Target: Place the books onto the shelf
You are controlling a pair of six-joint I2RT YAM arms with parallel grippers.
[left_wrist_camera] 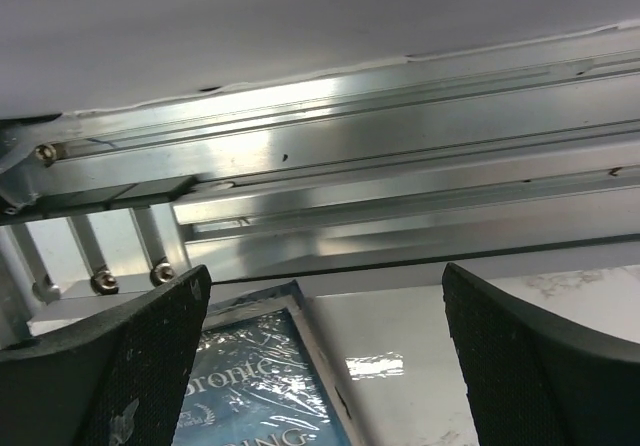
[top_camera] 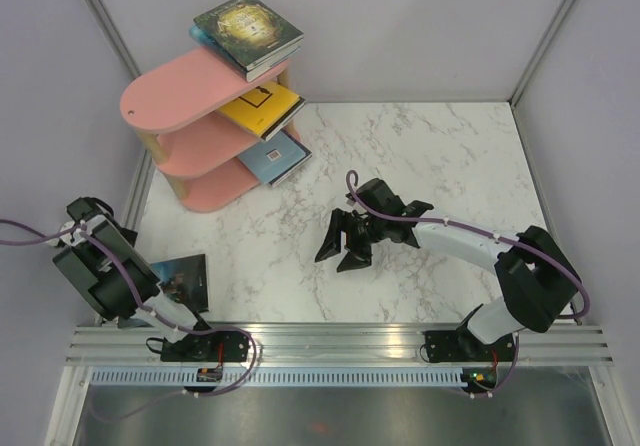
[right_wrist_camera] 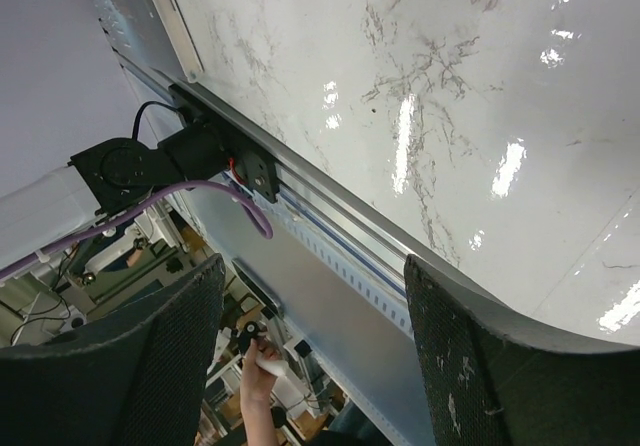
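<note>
Lying just beneath the spread left pincer [left_wrist_camera: 325,271], a dark book [left_wrist_camera: 250,386]; right pincer [top_camera: 338,259] likewise spread.

Our left arm [top_camera: 100,266] sits folded close to its base, the left pincer [left_wrist_camera: 325,271] tipped low with fingers spread wide, empty. Our right arm [top_camera: 470,241] stretches leftward from its base, the right pincer [top_camera: 340,254] angled down, jaws parted, holding nothing.
</note>
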